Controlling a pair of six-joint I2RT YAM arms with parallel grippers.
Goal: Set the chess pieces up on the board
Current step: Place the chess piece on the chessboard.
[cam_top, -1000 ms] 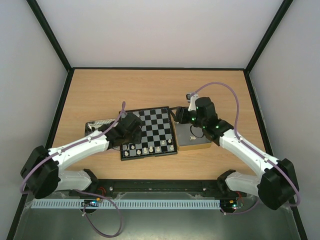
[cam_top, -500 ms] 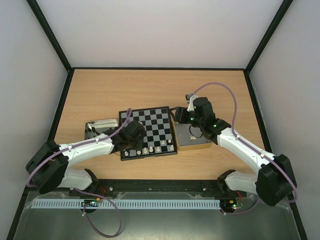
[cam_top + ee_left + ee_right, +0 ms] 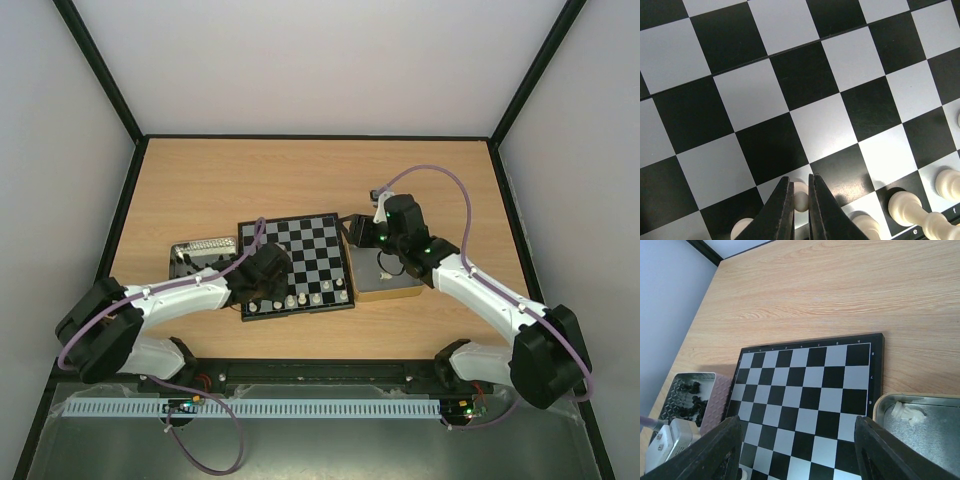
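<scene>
The left arm has swung inward since a second ago. Its elbow now sits higher and further right in the overhead view, and the left gripper (image 3: 262,280) has moved only a little, over the board's lower-left corner. The right arm has barely shifted.

The board (image 3: 312,242) lies mid-table (image 3: 300,175), slightly skewed. A row of cream pieces (image 3: 305,298) stands along its lower edge.

Left wrist view: the left gripper's fingers (image 3: 782,210) are pressed almost together, with only a thin slit between them. A single cream piece (image 3: 801,196) shows right at the tips (pinched or merely behind them, cannot tell). Other chessmen stand at the bottom right of that frame.

The right gripper (image 3: 366,232) hovers over the board's right edge. Its fingers (image 3: 715,450) are spread wide with nothing between them, and the checks show through the gap.

Left tin (image 3: 190,252) is just beside the board's left edge, with black pieces (image 3: 690,395) inside. Right tin (image 3: 395,285) touches the board's right edge and holds a few cream chessmen (image 3: 907,412) in its corner.
</scene>
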